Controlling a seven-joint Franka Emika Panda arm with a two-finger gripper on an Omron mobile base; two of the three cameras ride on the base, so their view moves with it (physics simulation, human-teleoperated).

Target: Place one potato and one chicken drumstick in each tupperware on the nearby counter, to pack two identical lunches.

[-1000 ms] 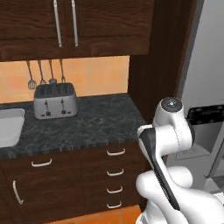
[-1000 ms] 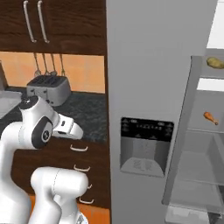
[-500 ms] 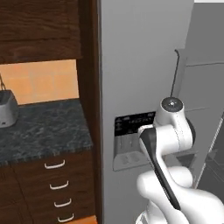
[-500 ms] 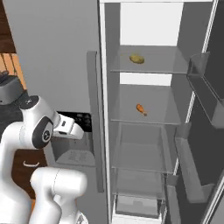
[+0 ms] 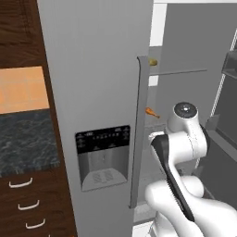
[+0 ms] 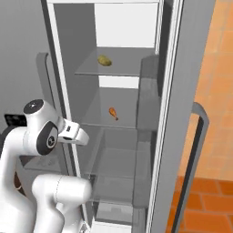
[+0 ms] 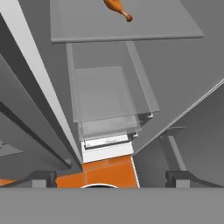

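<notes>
The fridge door stands open, so the food inside can be reached. A potato sits on the top glass shelf, a little left of the middle. A chicken drumstick lies on the next shelf down, about in the middle. Both sit alone, with bare glass all around them. No second potato or drumstick can be seen.

The gripper points down into the fridge, with its fingers wide apart and nothing between them. It is higher than the drumstick, so it likely must reach forward and down over the shelf's front edge. The counter is left of the closed fridge door.
</notes>
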